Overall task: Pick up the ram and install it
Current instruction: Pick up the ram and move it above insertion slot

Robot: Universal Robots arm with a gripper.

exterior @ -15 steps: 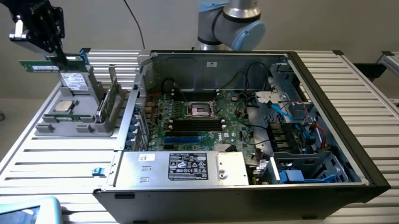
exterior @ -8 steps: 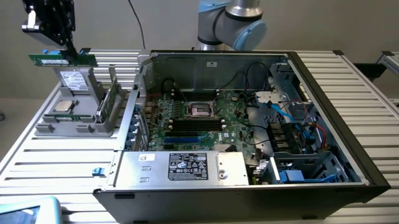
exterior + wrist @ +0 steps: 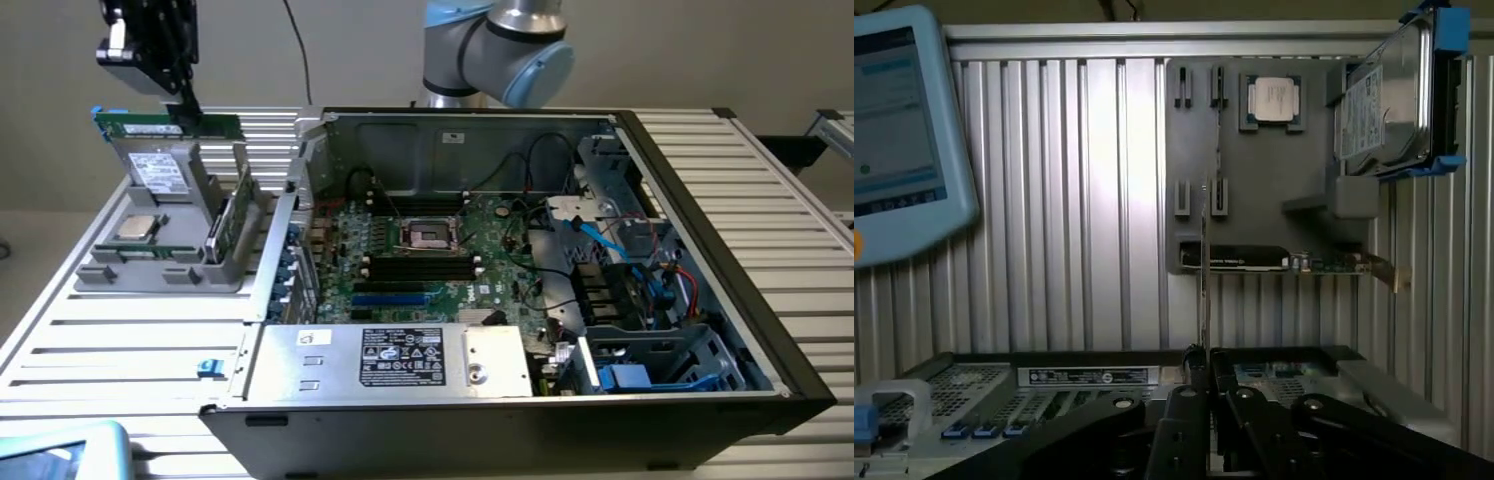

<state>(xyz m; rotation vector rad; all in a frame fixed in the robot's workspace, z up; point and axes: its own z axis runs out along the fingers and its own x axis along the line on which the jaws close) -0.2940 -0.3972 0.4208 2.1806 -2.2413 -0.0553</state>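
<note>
ram (image 3: 158, 126) | thin green stick | level, on edge | clamped in jaws | over grey holder (image 3: 120, 272)

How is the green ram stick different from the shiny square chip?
The ram is long, thin and green; the chip is square and silver. The ram is gripped in the end effector; the chip lies flat on the gray holder, with nothing touching it. Both are outside the computer case.
</note>
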